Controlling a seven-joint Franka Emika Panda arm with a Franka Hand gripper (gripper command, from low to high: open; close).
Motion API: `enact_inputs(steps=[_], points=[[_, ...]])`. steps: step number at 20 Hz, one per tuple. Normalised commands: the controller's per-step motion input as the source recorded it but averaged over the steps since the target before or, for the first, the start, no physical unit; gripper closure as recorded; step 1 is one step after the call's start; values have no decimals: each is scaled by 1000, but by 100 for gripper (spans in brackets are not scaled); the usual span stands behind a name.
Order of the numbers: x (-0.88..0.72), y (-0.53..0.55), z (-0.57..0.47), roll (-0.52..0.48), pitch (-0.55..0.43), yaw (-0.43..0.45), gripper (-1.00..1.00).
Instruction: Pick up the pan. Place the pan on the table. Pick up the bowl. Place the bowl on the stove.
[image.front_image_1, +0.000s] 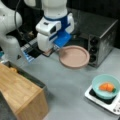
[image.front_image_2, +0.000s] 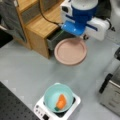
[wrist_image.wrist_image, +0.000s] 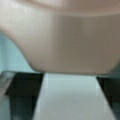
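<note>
Pan (image.front_image_1: 74, 56) hangs level at the hand (image.front_image_1: 53, 50), which grips its stubby white handle (wrist_image.wrist_image: 70, 97) between dark fingers (wrist_image.wrist_image: 21, 87); it is held well above the tabletop (image.front_image_1: 72, 85). In both front views the bowl (image.front_image_2: 58, 98) sits on the stove (image.front_image_2: 72, 106). Gripped at one edge only, the pan could tilt or slip.

Light wooden box (image.front_image_1: 21, 93), silver toaster oven (image.front_image_1: 100, 42), dark backdrop
</note>
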Motion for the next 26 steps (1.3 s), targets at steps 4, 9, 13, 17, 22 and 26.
enact_inputs(steps=[4,9,13,17,22,26], points=[[343,-88,295,0,189,-63,100],[427,-208,330,-24,242,-3,100],[517,-323,226,-38,246,89,100],[608,-442,154,-64,211,182,100],[559,-410,98,-90,156,201,100],[429,-287,71,-97,131,174,100]])
